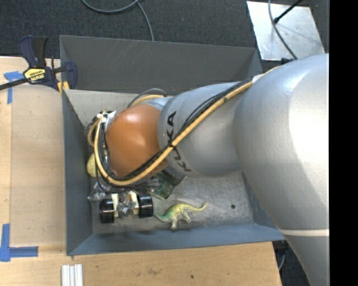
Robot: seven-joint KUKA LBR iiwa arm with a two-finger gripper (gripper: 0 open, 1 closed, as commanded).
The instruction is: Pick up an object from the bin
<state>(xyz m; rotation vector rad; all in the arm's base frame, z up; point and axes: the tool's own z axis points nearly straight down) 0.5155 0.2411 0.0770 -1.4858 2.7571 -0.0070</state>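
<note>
Place: robotics lab
Signs: KUKA arm (pixel 224 134) over a grey metal bin (pixel 168 61), loose cables (pixel 109 8) on dark carpet (pixel 196 22)

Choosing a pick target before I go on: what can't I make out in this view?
- Yellow-green round thing by the left wall of the grey metal bin: mostly hidden behind the orange wrist cover.
- Green flat piece above the green plastic toy dinosaur: half under the grey arm, kind unclear.
- The bin's right side: covered by that arm.
</note>
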